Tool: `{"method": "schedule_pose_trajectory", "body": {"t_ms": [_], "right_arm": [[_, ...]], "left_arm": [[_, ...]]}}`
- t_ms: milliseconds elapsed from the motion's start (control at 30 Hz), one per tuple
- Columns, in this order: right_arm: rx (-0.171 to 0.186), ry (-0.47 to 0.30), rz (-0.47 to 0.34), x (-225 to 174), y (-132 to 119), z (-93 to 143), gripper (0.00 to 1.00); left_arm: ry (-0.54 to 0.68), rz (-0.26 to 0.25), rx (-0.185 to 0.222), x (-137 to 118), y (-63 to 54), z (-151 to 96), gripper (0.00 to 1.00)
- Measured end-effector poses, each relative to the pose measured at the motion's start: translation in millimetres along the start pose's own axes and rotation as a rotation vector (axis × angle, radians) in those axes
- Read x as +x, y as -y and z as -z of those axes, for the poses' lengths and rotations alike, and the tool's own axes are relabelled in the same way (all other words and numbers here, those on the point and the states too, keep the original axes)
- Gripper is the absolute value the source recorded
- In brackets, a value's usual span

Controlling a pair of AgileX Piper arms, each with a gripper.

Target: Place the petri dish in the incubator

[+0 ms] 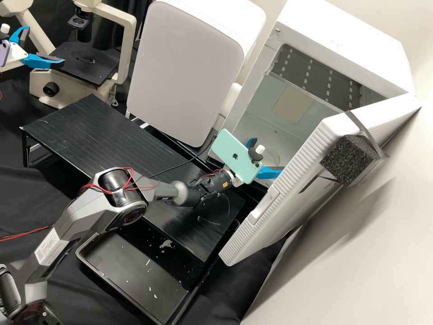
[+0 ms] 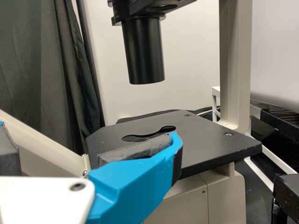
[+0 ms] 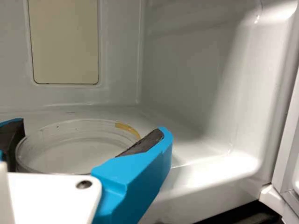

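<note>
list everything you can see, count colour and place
petri dish: 1, clear, inside incubator, between right fingers
incubator: 1, white, behind bench, open
incubator door: 1, white, swung out
foam block: 1, black, on door
appliance: 1, white with grey front, beside incubator
microscope: 1, cream and black, beside appliance
slatted platform: 1, black, under right arm
tray: 1, black, near platform
phones: 2, mint and purple, on arms
right arm: 1, grey, over platform
left gripper: 1, white and blue, by microscope
right gripper: 1, white and blue, at dish
</note>
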Motion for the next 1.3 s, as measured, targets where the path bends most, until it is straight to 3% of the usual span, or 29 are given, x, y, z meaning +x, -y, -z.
{"method": "schedule_pose_trajectory", "body": {"t_ms": [733, 867, 1300], "right_arm": [[0.004, 0.009, 0.002, -0.8, -0.2, -2.7, 1.0], [-0.014, -0.004, 0.012, -7.5, -0.1, -7.1, 1.0], [0.026, -0.047, 0.029, -46.8, -18.7, -18.6, 1.0]], "left_arm": [[0.0, 0.0, 0.0, 0.0, 0.0, 0.0, 1.0], [0.0, 0.0, 0.0, 0.0, 0.0, 0.0, 1.0], [0.0, 0.0, 0.0, 0.0, 0.0, 0.0, 1.0]]}}
